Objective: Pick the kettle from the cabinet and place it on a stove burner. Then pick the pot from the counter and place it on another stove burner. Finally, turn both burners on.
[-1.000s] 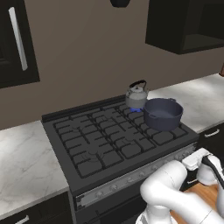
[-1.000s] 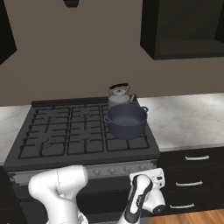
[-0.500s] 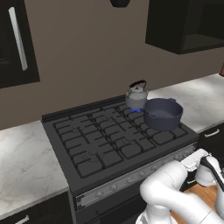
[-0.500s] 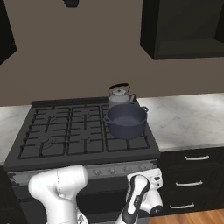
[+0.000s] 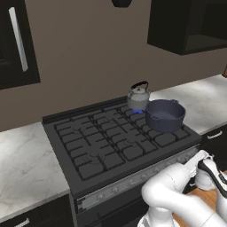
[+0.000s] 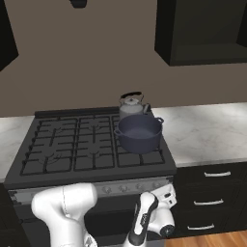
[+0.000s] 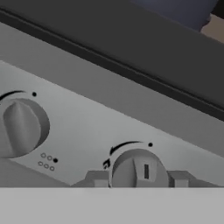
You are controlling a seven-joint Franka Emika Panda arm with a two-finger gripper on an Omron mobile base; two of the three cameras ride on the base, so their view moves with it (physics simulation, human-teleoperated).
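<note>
Your jaws sit parted on either side of the knob (image 7: 139, 169) at the lower middle of the hand view, with the fingertips (image 7: 97, 178) beside it. The kettle (image 5: 138, 96) and pot (image 5: 164, 115) already rest on the stove (image 5: 111, 146), right of centre. If you twist before pinching firmly, the knob may slip.
</note>
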